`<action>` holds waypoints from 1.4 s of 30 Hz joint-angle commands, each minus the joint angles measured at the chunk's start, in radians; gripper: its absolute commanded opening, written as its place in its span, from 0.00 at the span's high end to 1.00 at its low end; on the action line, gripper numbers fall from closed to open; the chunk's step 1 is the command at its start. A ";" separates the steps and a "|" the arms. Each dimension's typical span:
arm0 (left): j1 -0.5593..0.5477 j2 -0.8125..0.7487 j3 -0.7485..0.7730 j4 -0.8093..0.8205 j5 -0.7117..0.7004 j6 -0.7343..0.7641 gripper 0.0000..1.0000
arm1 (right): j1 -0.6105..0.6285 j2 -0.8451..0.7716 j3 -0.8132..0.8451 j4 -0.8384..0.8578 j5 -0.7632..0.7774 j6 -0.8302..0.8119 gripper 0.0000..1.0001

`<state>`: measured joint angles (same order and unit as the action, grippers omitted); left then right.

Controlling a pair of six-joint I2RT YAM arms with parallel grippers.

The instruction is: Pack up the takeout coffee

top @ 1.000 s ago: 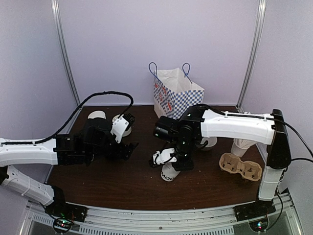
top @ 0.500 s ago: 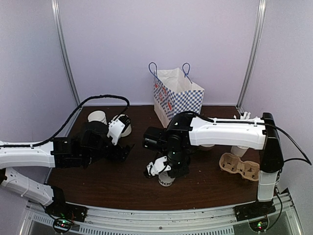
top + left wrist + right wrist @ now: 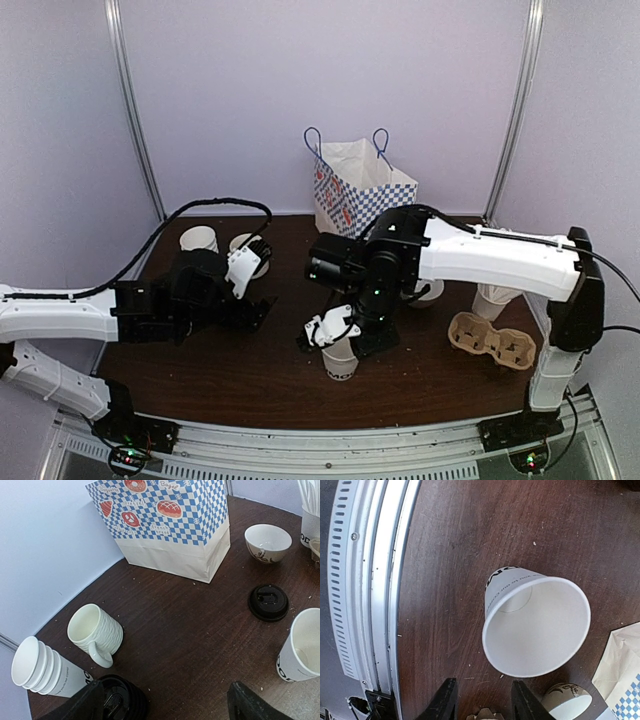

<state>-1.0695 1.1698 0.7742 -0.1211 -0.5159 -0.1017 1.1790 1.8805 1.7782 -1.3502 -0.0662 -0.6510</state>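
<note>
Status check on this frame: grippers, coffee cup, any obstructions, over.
Left gripper open, empty. Right gripper open, off the paper cup. Cup upright, unlidded; black lid lies apart on the table. Nothing touching the cup.

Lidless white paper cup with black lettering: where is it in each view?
Top external: the white paper cup stands low centre.
Left wrist: cup at the right edge, lower half.
Right wrist: cup fills the centre, seen from above.
Shared landmark: the blue-checked paper bag.

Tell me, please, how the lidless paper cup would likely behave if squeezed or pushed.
The paper cup looks empty, so it is probably light and easily tipped. Uncapped, its thin rim would likely buckle under a firm squeeze.
</note>
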 commanded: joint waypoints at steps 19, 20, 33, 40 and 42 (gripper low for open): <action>0.036 0.065 0.067 0.008 0.074 -0.040 0.08 | -0.492 0.060 -0.149 0.317 -0.239 0.055 0.01; 0.036 0.070 0.074 0.002 0.077 -0.042 0.08 | -0.492 0.082 -0.139 0.319 -0.243 0.062 0.01; 0.037 0.121 0.099 -0.007 0.092 -0.058 0.08 | -0.464 0.207 -0.148 0.371 -0.197 0.097 0.01; 0.038 0.132 0.109 -0.008 0.100 -0.062 0.08 | -0.427 0.211 -0.184 0.397 -0.167 0.092 0.01; 0.037 0.130 0.109 -0.009 0.103 -0.063 0.08 | -0.427 0.216 -0.183 0.402 -0.150 0.098 0.03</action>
<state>-1.0393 1.2980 0.8516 -0.1448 -0.4267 -0.1493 0.7433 2.0819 1.6012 -0.9680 -0.2565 -0.5686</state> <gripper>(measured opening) 0.917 0.985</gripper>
